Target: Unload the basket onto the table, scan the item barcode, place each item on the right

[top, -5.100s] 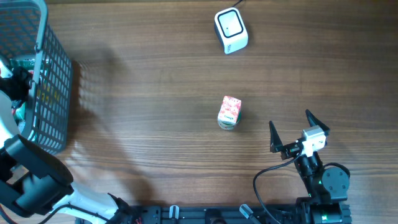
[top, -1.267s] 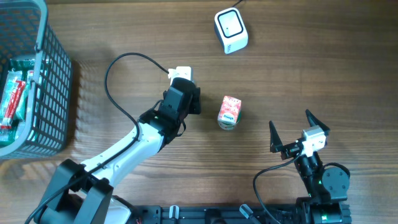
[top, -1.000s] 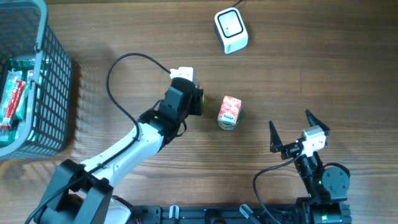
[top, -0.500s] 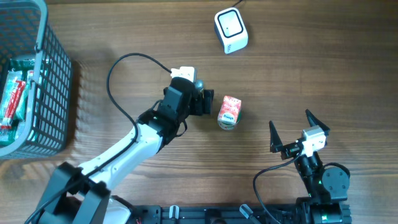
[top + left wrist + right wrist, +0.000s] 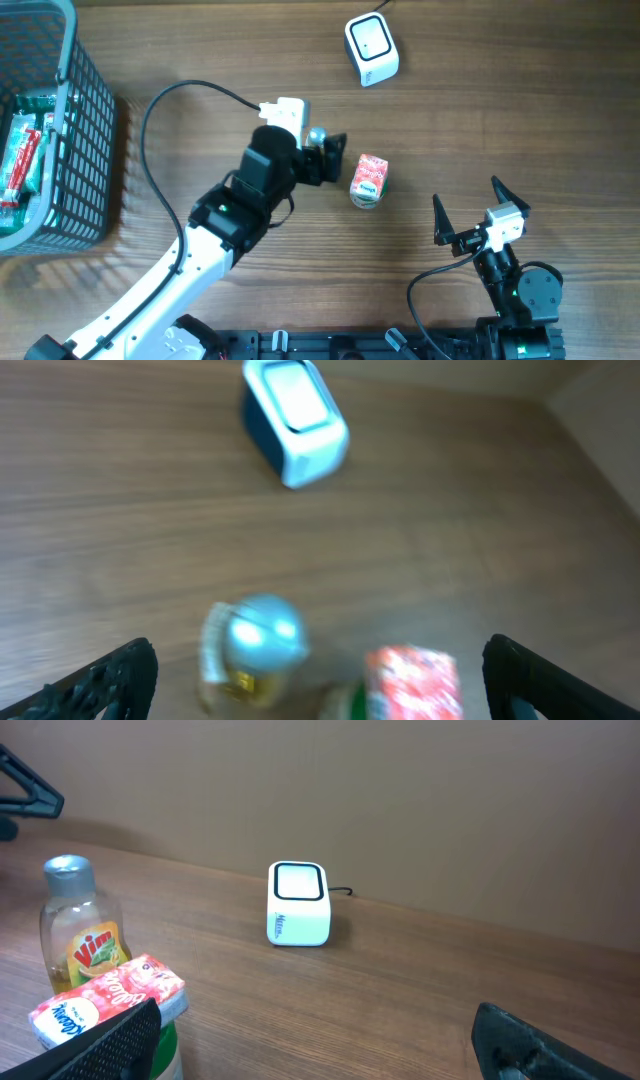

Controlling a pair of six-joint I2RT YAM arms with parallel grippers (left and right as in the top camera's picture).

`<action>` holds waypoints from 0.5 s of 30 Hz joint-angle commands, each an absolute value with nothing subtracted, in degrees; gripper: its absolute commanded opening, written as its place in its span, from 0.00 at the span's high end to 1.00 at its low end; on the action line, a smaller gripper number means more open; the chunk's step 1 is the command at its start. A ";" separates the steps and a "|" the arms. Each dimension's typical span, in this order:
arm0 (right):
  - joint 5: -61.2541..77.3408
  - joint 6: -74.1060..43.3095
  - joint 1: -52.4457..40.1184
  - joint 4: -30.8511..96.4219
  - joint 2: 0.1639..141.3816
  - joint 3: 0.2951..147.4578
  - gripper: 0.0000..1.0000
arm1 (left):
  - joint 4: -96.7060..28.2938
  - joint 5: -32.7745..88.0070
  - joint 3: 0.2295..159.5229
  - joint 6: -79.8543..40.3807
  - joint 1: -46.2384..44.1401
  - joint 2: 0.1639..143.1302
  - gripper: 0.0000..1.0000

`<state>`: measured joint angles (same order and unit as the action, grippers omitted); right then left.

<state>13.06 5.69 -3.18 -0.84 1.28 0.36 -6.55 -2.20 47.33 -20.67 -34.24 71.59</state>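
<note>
Stretched from the bottom-left corner toward the middle of the brown wooden table (image 5: 200, 60): the white-and-black left arm (image 5: 210, 225). Left gripper (image 5: 332, 160) spread wide, grasping nothing, with the small clear bottle with silver cap and yellow label (image 5: 316, 135) upright below its fingers; contact hard to tell. Parked at lower right, the right gripper (image 5: 465, 192), likewise splayed and empty, aimed up the table. At far left, a grey wire-mesh basket (image 5: 90, 130) with red-and-green packets (image 5: 20, 160) inside. Just right of the bottle, near but apart, a red-and-white patterned carton (image 5: 368, 181). Well beyond, by the top edge, the white cube-shaped barcode scanner (image 5: 371, 49), only bare wood between it and the bottle. Two arms, one basket, one bottle, one carton, one scanner.
</note>
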 commanded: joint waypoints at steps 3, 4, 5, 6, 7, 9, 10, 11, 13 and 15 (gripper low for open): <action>13.41 6.00 -3.25 -1.04 1.34 0.30 0.00 | -7.81 0.60 48.12 -19.97 -40.58 71.02 0.13; 13.41 6.00 -3.25 -1.04 1.34 0.30 0.00 | -7.84 0.60 48.12 -19.97 -41.60 71.05 0.17; 13.41 6.00 -3.25 -1.04 1.34 0.30 0.00 | -7.84 0.58 48.12 -19.97 -42.89 71.05 0.19; 13.41 6.00 -3.25 -1.04 1.34 0.30 0.00 | -7.86 0.56 48.12 -19.99 -43.90 71.05 0.20; 13.43 6.00 -3.25 -1.04 1.34 0.30 0.00 | -7.99 0.38 48.12 -19.99 -44.84 71.05 0.22; 13.41 6.02 -3.25 -1.04 1.34 0.30 0.00 | -8.05 -0.91 48.12 -19.99 -46.68 71.44 0.25; 13.41 6.02 -3.25 -1.04 1.34 0.30 0.00 | -8.05 -1.74 48.12 -19.99 -47.48 71.83 0.27; 13.41 6.00 -3.25 -1.04 1.34 0.30 0.00 | -8.03 -3.18 48.12 -20.01 -48.45 72.60 0.28; 13.43 6.00 -3.25 -1.02 1.34 0.30 0.00 | -8.01 -5.89 48.12 -20.43 -49.63 74.48 0.29; 13.41 5.98 -3.25 -1.04 1.34 0.30 0.00 | -7.92 -6.33 48.12 -20.43 -50.06 76.27 0.29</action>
<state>13.06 5.69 -3.18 -0.84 1.28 0.36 -7.92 -2.52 47.33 -20.29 -49.04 73.01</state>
